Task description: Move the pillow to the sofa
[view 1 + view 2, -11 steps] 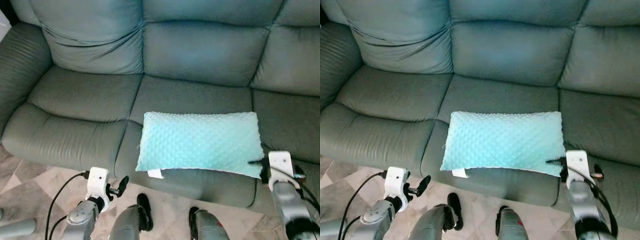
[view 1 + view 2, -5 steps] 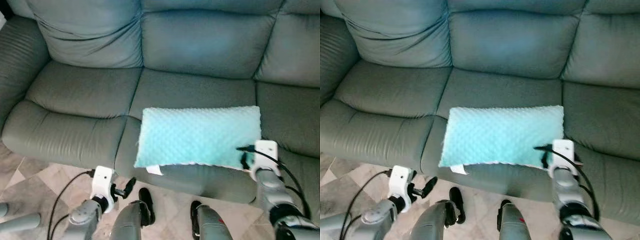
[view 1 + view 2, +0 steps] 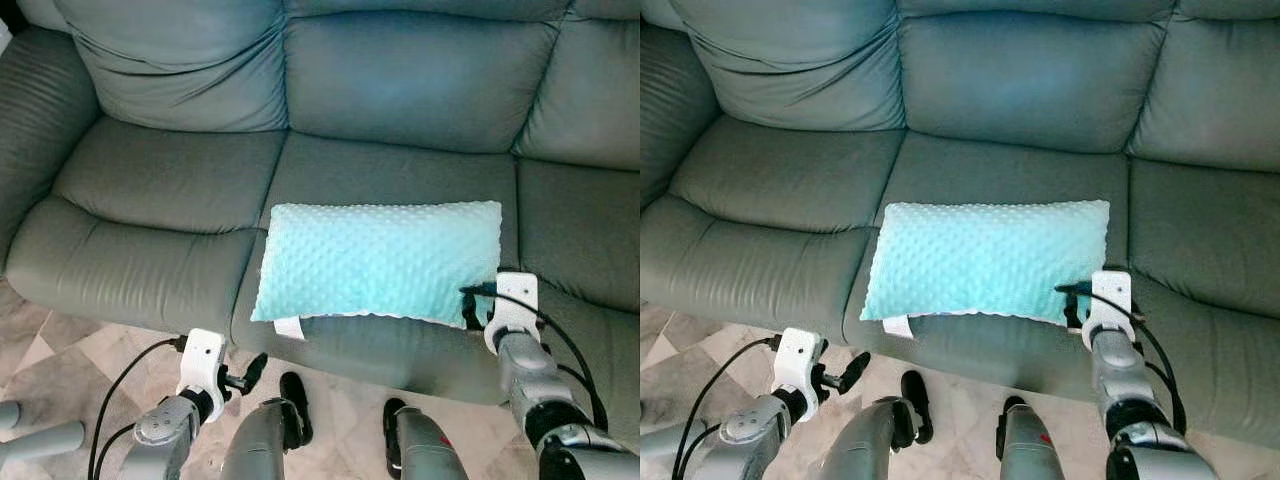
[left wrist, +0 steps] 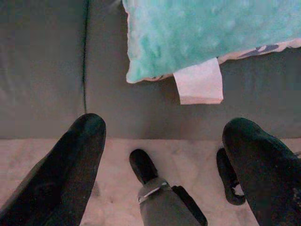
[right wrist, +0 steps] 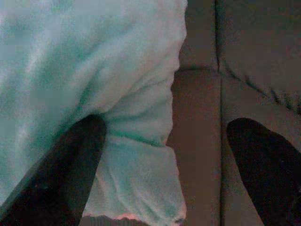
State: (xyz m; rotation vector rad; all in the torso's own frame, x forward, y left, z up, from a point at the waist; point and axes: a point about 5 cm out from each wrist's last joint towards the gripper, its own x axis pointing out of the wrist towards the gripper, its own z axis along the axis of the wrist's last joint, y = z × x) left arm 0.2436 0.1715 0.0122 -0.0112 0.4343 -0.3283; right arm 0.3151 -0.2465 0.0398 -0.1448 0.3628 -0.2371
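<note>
**Pillow down on the seat, right fingers parted at its corner**

The turquoise, bumpy-textured rectangular pillow (image 3: 380, 262) lies flat on the middle seat cushion of the grey-green leather sofa (image 3: 180, 190), its front edge near the cushion's lip and a small white fabric tag (image 4: 198, 87) hanging off its front left corner. Over the last second the pillow has slid a little toward the robot's left and deeper onto the seat, and the right arm has come in with it — the wrist now sits against the pillow's front right corner rather than out beside it.

The right gripper (image 5: 164, 146) has its two black fingers spread wide: one finger (image 5: 66, 165) presses into the soft fabric and puckers it, the other stands over bare sofa leather, clear of the pillow. So nothing is pinched between them; this reads as a release or a last nudge, not a carry.

The left gripper (image 4: 164, 141) hangs low in front of the sofa, above the pale marble-patterned tiled floor (image 3: 60, 350), its fingers also wide apart and empty.

Judging by how things lie, the task looks essentially done — the pillow rests fully on the sofa with no overhang. What remains is probably drawing the right arm back without dragging the fabric that the one finger is dented into
</note>
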